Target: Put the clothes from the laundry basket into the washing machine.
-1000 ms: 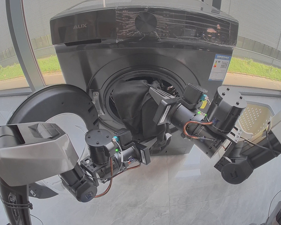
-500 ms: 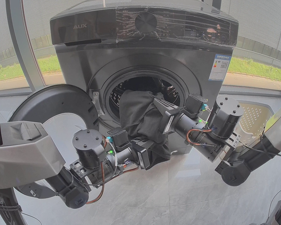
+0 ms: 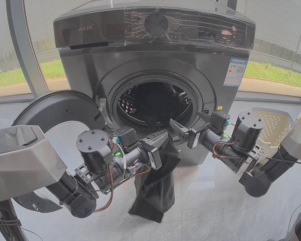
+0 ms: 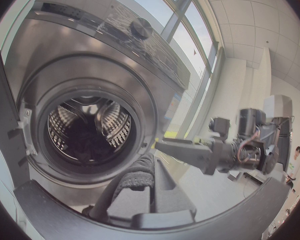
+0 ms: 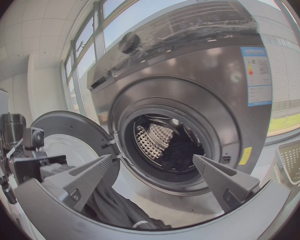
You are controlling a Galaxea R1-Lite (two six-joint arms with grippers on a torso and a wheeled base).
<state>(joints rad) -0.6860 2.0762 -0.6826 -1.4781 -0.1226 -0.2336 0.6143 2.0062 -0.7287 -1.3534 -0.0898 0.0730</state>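
Observation:
The dark grey washing machine (image 3: 150, 61) stands with its round door (image 3: 57, 111) swung open to the left. Dark clothes (image 3: 154, 104) lie in the drum (image 4: 83, 140). My left gripper (image 3: 162, 139) sits just below the door opening, shut on a black garment (image 3: 154, 188) that hangs down to the floor. In the left wrist view the cloth (image 4: 133, 180) is bunched against my gripper (image 4: 146, 174). My right gripper (image 3: 184, 117) is beside it at the opening's lower right, open, with nothing between its fingers (image 5: 220, 177).
A cream perforated laundry basket (image 3: 274, 128) stands on the floor right of the machine, behind my right arm. Grey tiled floor (image 3: 204, 211) stretches in front. Large windows lie behind the machine.
The right gripper, which held the black garment up at the drum mouth, has let go and drawn back and down. The garment dropped out and now hangs from the left gripper, which rose slightly.

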